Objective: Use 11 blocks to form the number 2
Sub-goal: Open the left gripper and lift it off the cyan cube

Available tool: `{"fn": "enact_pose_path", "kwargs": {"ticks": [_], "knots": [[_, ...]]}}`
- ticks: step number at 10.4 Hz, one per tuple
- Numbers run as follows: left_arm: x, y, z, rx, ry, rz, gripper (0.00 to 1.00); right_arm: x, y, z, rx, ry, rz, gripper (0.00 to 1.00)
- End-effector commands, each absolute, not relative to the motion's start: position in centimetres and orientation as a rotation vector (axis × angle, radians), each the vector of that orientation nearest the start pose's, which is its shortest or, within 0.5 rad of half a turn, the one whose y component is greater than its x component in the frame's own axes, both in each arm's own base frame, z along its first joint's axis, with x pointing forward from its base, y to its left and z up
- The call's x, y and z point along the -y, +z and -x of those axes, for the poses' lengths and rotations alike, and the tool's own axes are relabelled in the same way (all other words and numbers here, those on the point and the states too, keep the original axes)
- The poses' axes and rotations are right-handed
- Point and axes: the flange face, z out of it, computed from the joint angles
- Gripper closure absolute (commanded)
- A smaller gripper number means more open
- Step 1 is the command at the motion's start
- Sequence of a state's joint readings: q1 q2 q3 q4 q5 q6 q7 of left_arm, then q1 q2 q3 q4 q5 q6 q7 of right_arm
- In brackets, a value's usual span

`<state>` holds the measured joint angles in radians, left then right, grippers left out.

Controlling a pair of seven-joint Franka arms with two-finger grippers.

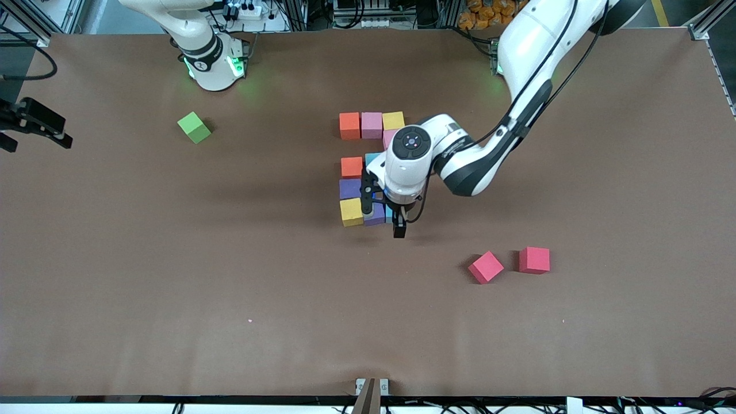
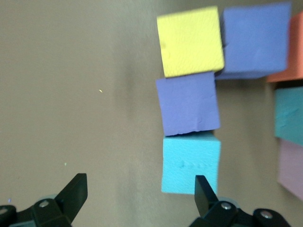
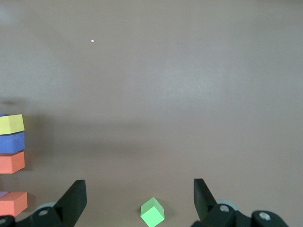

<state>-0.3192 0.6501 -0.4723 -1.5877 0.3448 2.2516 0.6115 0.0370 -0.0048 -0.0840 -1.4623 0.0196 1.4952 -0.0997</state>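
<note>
The blocks lie grouped mid-table. Farthest from the front camera is a row of orange (image 1: 349, 125), pink (image 1: 372, 125) and yellow (image 1: 393, 120). Nearer come an orange block (image 1: 352, 167) and a purple one (image 1: 349, 188), then a row of yellow (image 1: 351, 211), purple (image 1: 375, 214) and light blue (image 2: 191, 162). My left arm hides part of a pink and a light blue block. The left gripper (image 1: 383, 216) (image 2: 140, 194) hangs open just over the light blue end of that nearest row and holds nothing. The right gripper (image 1: 34, 122) (image 3: 139, 194) waits open and empty at the right arm's end of the table.
A green cube (image 1: 194, 127) (image 3: 152, 213) sits alone toward the right arm's end. Two crimson cubes (image 1: 486, 267) (image 1: 534, 260) lie nearer the front camera, toward the left arm's end. Bare brown table (image 1: 230, 287) surrounds the group.
</note>
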Motion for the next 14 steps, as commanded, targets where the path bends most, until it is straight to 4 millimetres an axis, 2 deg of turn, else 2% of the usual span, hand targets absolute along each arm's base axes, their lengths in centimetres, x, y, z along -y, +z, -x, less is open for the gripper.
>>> {"fn": "enact_pose_path", "kwargs": {"ticks": [1, 3, 5, 8, 9, 10, 11, 12, 14], "knots": [[42.2, 37.6, -54.6, -1.986, -0.143, 2.465, 0.0, 2.7, 67.8, -54.5, 0.099, -0.06, 3.125, 0.0], [34.5, 45.5, -57.7, -1.685, -0.067, 2.643, 0.0, 2.3, 67.8, -54.7, 0.107, -0.062, 3.122, 0.0], [29.1, 49.2, -59.6, -1.44, -0.001, 2.777, 0.0, 2.8, 67.7, -54.7, 0.085, -0.062, 3.124, 0.0], [22.4, 54.6, -59.7, -1.084, -0.002, 2.883, 0.0, 3.0, 67.5, -54.7, 0.092, -0.055, 3.125, 0.0], [21.1, 56.3, -59.5, -1.002, -0.039, 2.898, 0.0, 3.0, 67.5, -54.7, 0.094, -0.052, 3.127, 0.0], [19.1, 57.4, -59.2, -0.809, -0.025, 2.95, 0.0, 3.0, 67.4, -54.8, 0.097, -0.048, 3.127, 0.0], [18.3, 58.0, -58.4, -0.626, 0.03, 2.983, 0.0, 2.9, 67.1, -54.9, 0.099, -0.041, 3.125, 0.0], [17.3, 59.4, -57.5, -0.48, 0.028, 2.991, 0.0, 2.4, 67.0, -55.0, 0.111, -0.038, 3.128, 0.0], [17.3, 60.9, -56.0, -0.192, 0.029, 3.001, 0.0, 3.2, 67.1, -54.9, 0.085, -0.043, 3.126, 0.0]]}}
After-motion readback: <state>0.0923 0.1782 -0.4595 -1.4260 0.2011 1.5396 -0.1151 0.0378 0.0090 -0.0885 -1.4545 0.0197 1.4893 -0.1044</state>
